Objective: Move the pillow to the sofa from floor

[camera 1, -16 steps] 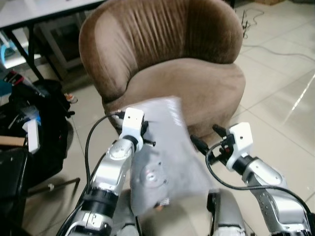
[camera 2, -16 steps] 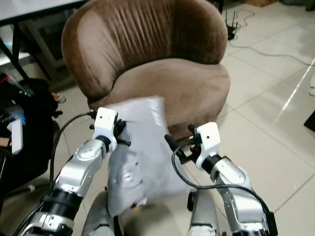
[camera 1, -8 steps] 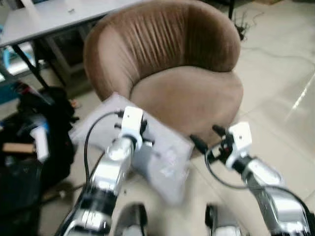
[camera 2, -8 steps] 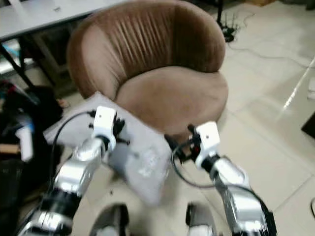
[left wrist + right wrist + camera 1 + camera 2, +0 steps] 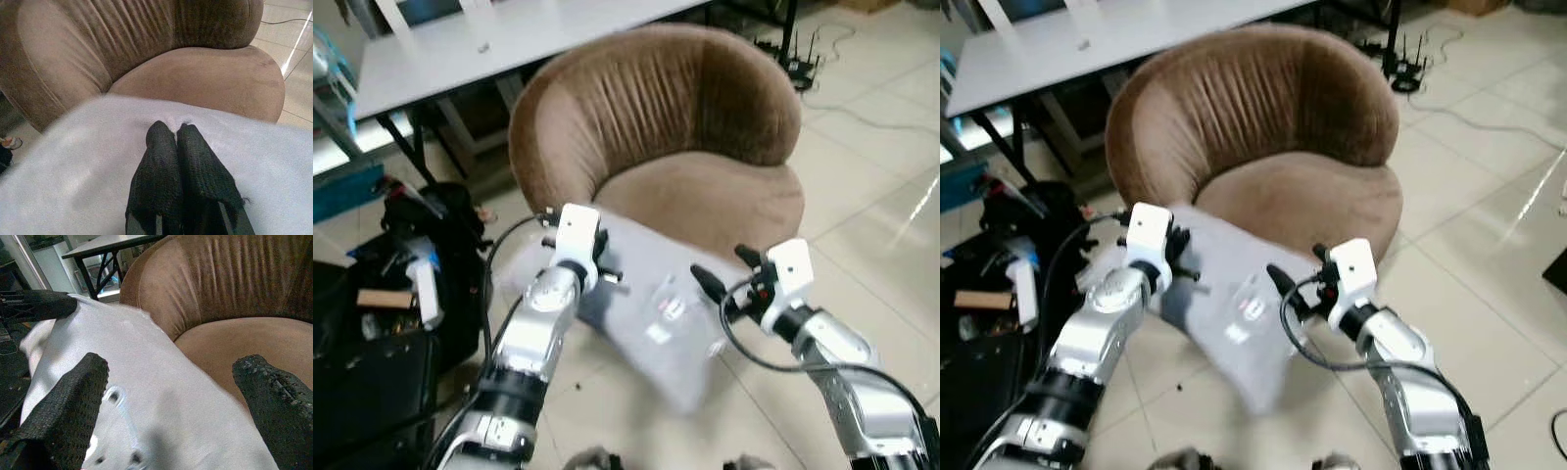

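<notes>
Closest to me are my two silver arms, held out over the tiled floor (image 5: 862, 196). My left gripper (image 5: 172, 131) has its two black fingers pressed tight together on the top edge of the pillow (image 5: 651, 304). The pillow is pale grey and looks blurry. It is up off the floor, hanging from that grip between my two arms, just in front of the sofa's seat. One corner of it droops down toward the tiles.

My right gripper (image 5: 724, 274) is just beside the pillow's right side. Its two fingers (image 5: 68, 406) are spread wide apart and are not holding anything. The pillow lies under the gap between them.

To my left, on the floor, is a heap of black bags (image 5: 382, 313) with small things on top that I cannot make out.

A bit farther is the sofa (image 5: 675, 127). It is a round brown chair with a curved, ribbed back.

Behind the sofa stands a white table (image 5: 489, 44) with dark legs. Far off to the right, some cables (image 5: 832, 44) lie on the tiles.
</notes>
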